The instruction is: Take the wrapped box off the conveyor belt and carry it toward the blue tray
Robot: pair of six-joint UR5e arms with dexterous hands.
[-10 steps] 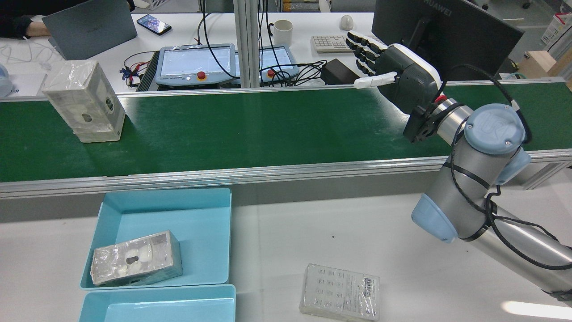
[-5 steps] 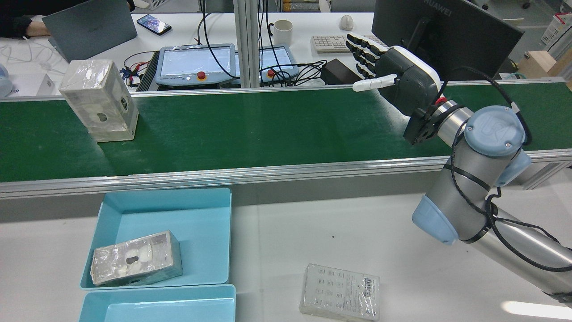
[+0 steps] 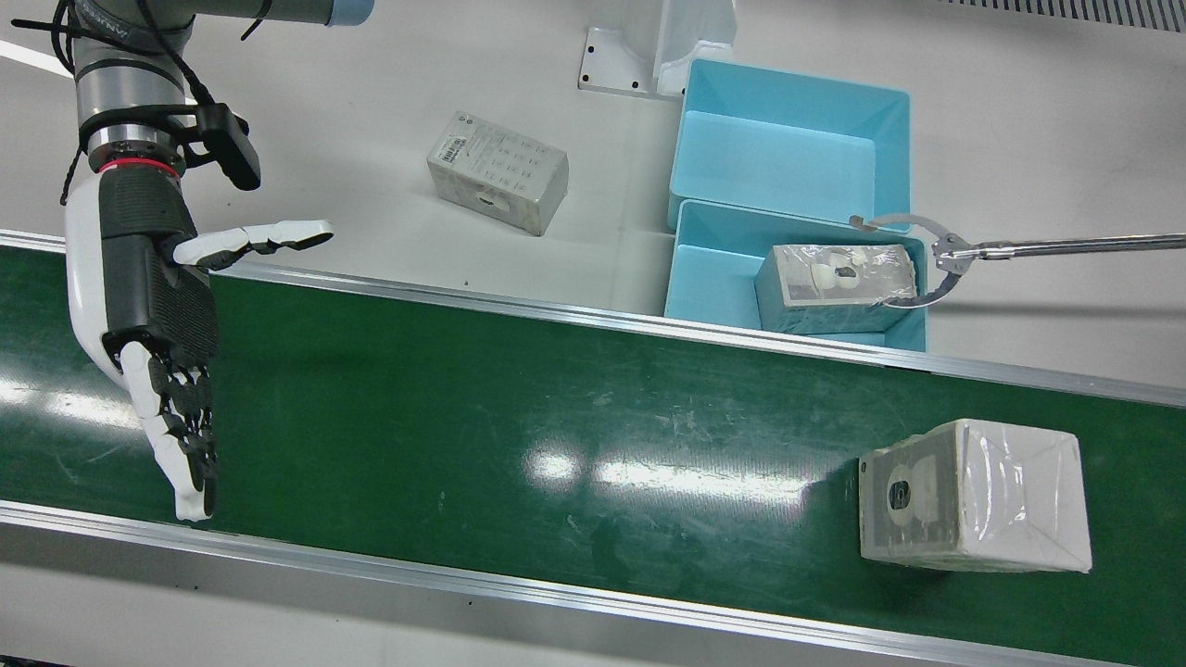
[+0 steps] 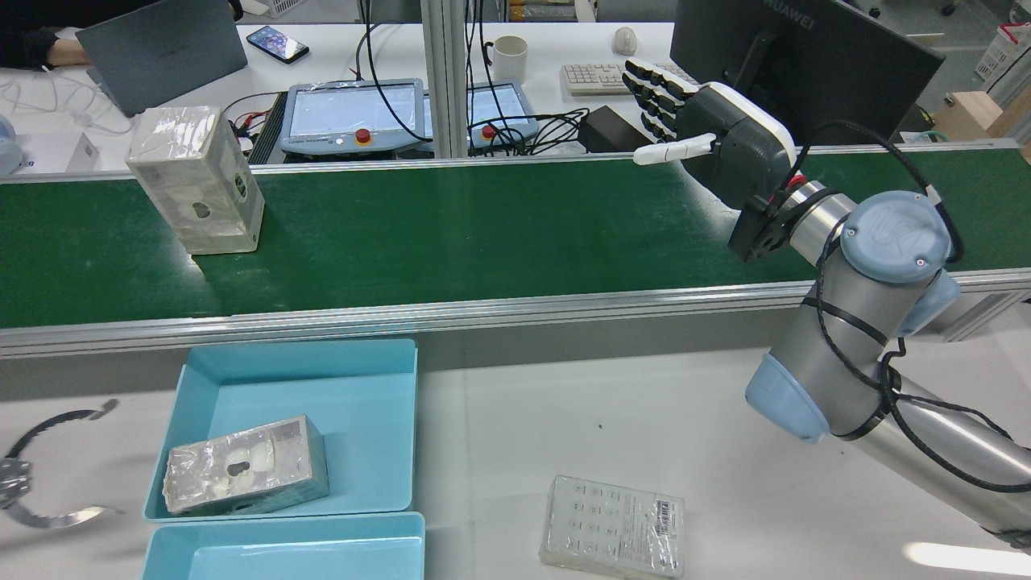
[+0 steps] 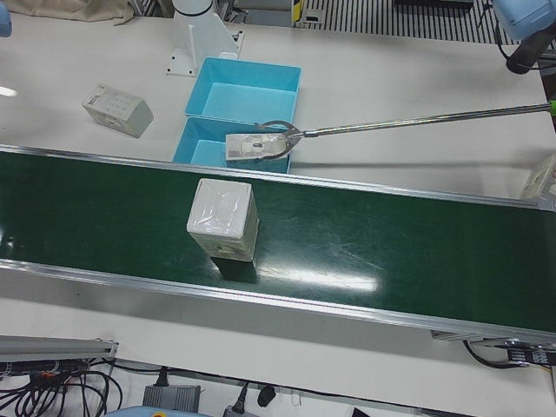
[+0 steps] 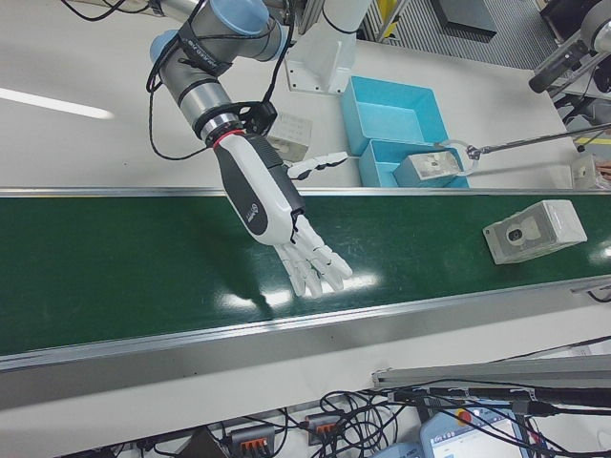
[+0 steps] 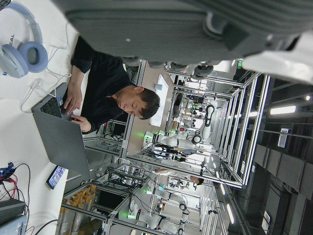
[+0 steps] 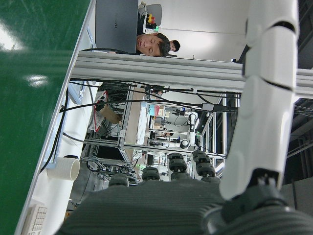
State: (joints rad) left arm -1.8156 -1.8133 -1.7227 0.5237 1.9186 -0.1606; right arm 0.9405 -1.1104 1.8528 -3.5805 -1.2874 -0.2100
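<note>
Fingers (image 3: 181,435) of right hand (image 3: 153,306) spread wide, holding nothing above conveyor belt (image 3: 519,408).

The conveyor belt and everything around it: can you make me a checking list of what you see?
Surface: green belt, white table beside it.
Job's things: wrapped box upright on the belt, far from the right hand; two blue trays, one holding a box.
Clutter: another box on the table; a grabber tool reaching into a tray.
Hands: right hand open over the belt; left hand's state unclear.
Cables: black cable along the right arm.
Surroundings: desk, laptop, mug, monitor.
</note>
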